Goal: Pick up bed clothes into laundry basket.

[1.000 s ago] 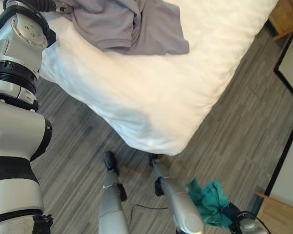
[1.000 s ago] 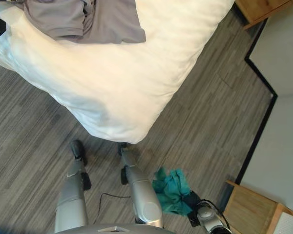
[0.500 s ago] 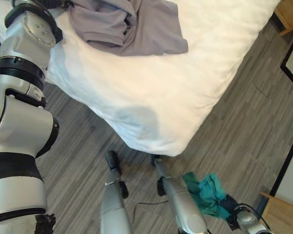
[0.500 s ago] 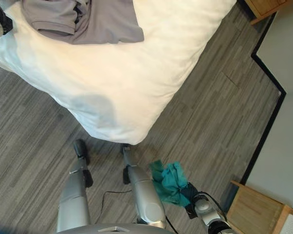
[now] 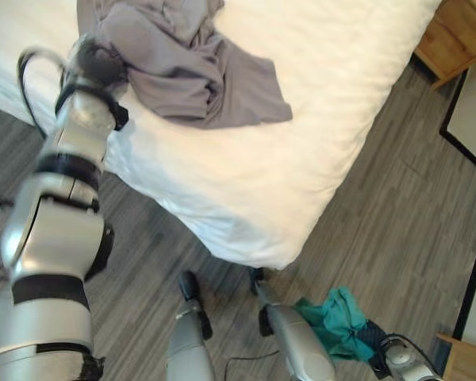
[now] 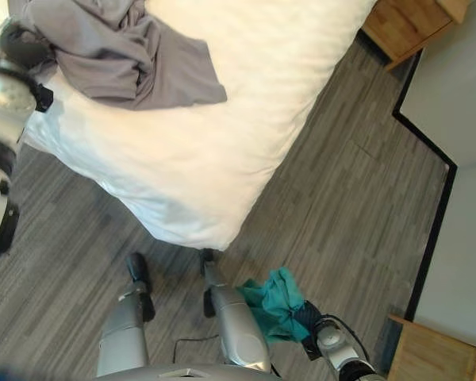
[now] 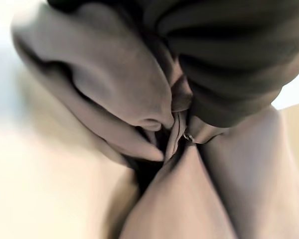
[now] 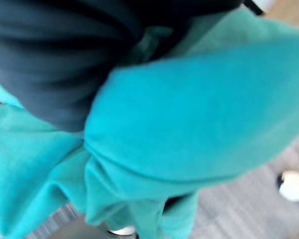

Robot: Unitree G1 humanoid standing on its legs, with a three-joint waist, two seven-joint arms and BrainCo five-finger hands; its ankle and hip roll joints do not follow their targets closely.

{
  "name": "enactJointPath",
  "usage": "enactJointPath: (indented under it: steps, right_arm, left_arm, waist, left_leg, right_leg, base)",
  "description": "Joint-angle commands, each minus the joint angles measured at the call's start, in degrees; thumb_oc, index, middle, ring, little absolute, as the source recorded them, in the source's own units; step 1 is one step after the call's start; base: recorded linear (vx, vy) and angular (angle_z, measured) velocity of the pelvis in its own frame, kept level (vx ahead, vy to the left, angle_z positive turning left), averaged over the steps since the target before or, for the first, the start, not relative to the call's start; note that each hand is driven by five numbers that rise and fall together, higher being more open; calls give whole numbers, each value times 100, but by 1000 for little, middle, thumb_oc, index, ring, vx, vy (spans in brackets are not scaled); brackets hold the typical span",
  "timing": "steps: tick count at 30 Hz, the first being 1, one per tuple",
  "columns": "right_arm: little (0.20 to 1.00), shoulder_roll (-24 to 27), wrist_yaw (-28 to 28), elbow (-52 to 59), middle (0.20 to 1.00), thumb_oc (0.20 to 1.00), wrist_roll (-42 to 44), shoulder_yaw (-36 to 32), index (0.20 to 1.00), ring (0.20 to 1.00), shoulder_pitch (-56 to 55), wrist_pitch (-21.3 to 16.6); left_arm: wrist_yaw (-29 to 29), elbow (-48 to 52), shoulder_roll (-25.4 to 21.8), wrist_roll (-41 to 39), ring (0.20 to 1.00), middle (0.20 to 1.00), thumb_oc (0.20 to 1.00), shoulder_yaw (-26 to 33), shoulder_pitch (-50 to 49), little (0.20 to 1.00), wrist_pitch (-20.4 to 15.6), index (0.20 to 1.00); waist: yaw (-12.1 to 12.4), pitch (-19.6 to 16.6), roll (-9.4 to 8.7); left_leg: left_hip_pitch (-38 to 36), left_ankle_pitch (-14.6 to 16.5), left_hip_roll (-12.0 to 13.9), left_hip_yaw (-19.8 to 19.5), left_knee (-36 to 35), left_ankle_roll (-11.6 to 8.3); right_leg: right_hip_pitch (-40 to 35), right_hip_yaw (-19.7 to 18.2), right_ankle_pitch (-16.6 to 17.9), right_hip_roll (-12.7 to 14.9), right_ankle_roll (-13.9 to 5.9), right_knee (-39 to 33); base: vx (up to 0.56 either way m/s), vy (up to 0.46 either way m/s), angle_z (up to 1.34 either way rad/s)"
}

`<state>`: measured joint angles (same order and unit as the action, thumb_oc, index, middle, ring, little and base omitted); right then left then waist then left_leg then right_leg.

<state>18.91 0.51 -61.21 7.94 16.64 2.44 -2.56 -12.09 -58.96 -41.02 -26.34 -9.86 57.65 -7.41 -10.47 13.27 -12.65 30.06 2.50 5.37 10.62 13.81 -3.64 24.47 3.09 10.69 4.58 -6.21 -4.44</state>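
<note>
Grey garment (image 5: pixel 186 67): crumpled at the near-left part of the white bed (image 5: pixel 317 119), one flat flap spread toward the bed's middle, bunched folds at the left hand.

Left hand (image 5: pixel 95 59): at the garment's left edge, dark cover against the cloth. Fingers buried in grey folds in the left wrist view (image 7: pixel 139 99); open or clamped cannot be told.

Teal garment (image 6: pixel 276 305): hanging low beside the robot over the grey plank floor (image 5: pixel 397 222), off the bed.

Right hand (image 6: pixel 311 319): at the teal cloth's right edge. Cloth bunched tight against the dark cover in the right wrist view (image 8: pixel 179 124), fingers hidden; probably clamped on it, but not shown.

Wooden furniture (image 5: pixel 456 36): past the far right corner of the bed. No laundry basket visible.

Step in hand, as judged: securing the grey garment on the bed, teal piece already collected and carried.

Next move calls for: firm closure on a thick fold, a lift high enough to clear the trailing flap off the bed, then finding the basket.
</note>
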Motion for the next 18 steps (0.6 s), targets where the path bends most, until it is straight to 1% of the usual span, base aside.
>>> enactJointPath:
  steps: [1, 2, 3, 4, 5, 6, 7, 8, 9, 10, 11, 15, 18]
  right_arm:
    - [200, 576, -402, -328, 200, 200, 867, -819, 200, 200, 167, 36]
    - [200, 590, -401, -324, 200, 200, 867, -808, 200, 200, 161, 37]
    - [200, 770, -579, -125, 200, 200, 1021, -1414, 200, 200, -22, -30]
    - [200, 878, -696, 143, 200, 200, 1114, -1714, 200, 200, -55, -77]
    - [200, 892, -700, 162, 200, 200, 1112, -1704, 200, 200, -73, -67]
    - [200, 1027, -847, 726, 200, 200, 1372, -2331, 200, 200, -245, -220]
    - [200, 1029, -848, 731, 200, 200, 1372, -2329, 200, 200, -250, -217]
    - [200, 1021, -883, 1190, 200, 200, 1508, -2657, 200, 200, -398, -328]
    - [200, 1007, -851, 1617, 200, 200, 1798, -3079, 200, 200, -516, -498]
    - [200, 974, -843, 1926, 200, 200, 1991, -3239, 200, 200, -570, -590]
    - [200, 947, -848, 2304, 200, 200, 1863, -3331, 200, 200, -677, -593]
    - [200, 995, -913, 3622, 200, 200, 1694, -3571, 200, 200, -644, -716]
    - [200, 971, -924, 4280, 200, 200, 1594, -3613, 200, 200, -557, -742]
  left_arm:
    - [-17, 1096, -131, -1607, 200, 200, 200, 302, -863, 200, -705, 200]
    - [-31, 1133, -123, -1595, 200, 200, 200, 333, -907, 200, -697, 200]
    - [-68, 2240, 152, -1855, 200, 200, 200, 866, -2121, 200, -929, 200]
    - [-56, 2661, 329, -1868, 200, 200, 200, 1141, -2798, 200, -963, 200]
    - [-71, 2706, 348, -1852, 200, 200, 200, 1170, -2849, 200, -950, 200]
    - [12, 3264, 733, -1820, 200, 200, 200, 1592, -3919, 200, -980, 200]
    - [9, 3272, 737, -1817, 200, 200, 200, 1596, -3927, 200, -977, 200]
    - [113, 3226, 946, -1891, 200, 200, 200, 1797, -4414, 200, -907, 200]
    - [195, 3468, 1184, -1923, 200, 200, 200, 2058, -5013, 200, -898, 200]
    - [216, 3599, 1333, -1925, 200, 200, 200, 2132, -5364, 200, -843, 200]
    - [305, 3547, 1430, -1916, 200, 200, 200, 2245, -5586, 200, -737, 200]
    - [395, 3868, 1713, -1884, 200, 200, 200, 2501, -6088, 200, -679, 200]
    - [353, 4316, 1737, -1541, 200, 200, 200, 2562, -6288, 200, -649, 200]
  waist:
    - [290, 433, 409]
    - [274, 422, 413]
    - [447, 438, 517]
    - [502, 417, 574]
    - [486, 400, 581]
    - [554, 325, 674]
    - [551, 318, 675]
    - [573, 272, 721]
    - [606, 150, 785]
    - [631, 94, 846]
    - [642, 19, 879]
    - [735, -303, 1009]
    - [799, -531, 1082]
  left_leg:
    - [-1403, -570, -136, -72, -1881, -116]
    - [-1387, -599, -143, -71, -1881, -113]
    - [-1640, -517, -203, -82, -1881, -93]
    - [-1740, -490, -219, -87, -1881, -82]
    - [-1724, -518, -224, -86, -1881, -80]
    - [-1931, -466, -256, -79, -1881, -53]
    - [-1926, -468, -256, -79, -1881, -53]
    - [-2034, -456, -268, -74, -1881, -41]
    - [-2203, -426, -283, -60, -1881, -11]
    - [-2349, -383, -276, -65, -1881, -3]
    - [-2419, -411, -273, -65, -1881, 8]
    - [-2687, -418, -264, -115, -1881, 17]
    - [-2946, -402, -254, -161, -1881, 41]
  right_leg:
    - [-692, 281, -183, 174, -454, -31]
    - [-681, 280, -159, 180, -451, -40]
    - [-916, 301, -262, 214, -422, -12]
    - [-1004, 299, -301, 226, -409, -5]
    - [-993, 298, -277, 230, -406, -13]
    - [-1163, 276, -350, 246, -384, -4]
    - [-1159, 276, -348, 247, -384, -5]
    - [-1269, 279, -384, 249, -377, 7]
    - [-1433, 266, -459, 253, -350, 12]
    - [-1578, 286, -531, 254, -344, 28]
    - [-1655, 308, -533, 268, -325, 29]
    - [-1930, 355, -679, 253, -289, 128]
    - [-2177, 375, -832, 238, -246, 264]
  base:
    - [49, 21, 4]
    - [68, 44, 2]
    - [67, 56, 6]
    - [67, 56, 5]
    - [57, 59, 3]
    - [33, 40, 5]
    - [71, 56, 19]
    - [79, 34, 9]
    - [107, 35, -2]
    - [85, 24, -6]
    - [30, -8, 4]
    - [22, -32, 11]
    - [13, -38, 10]
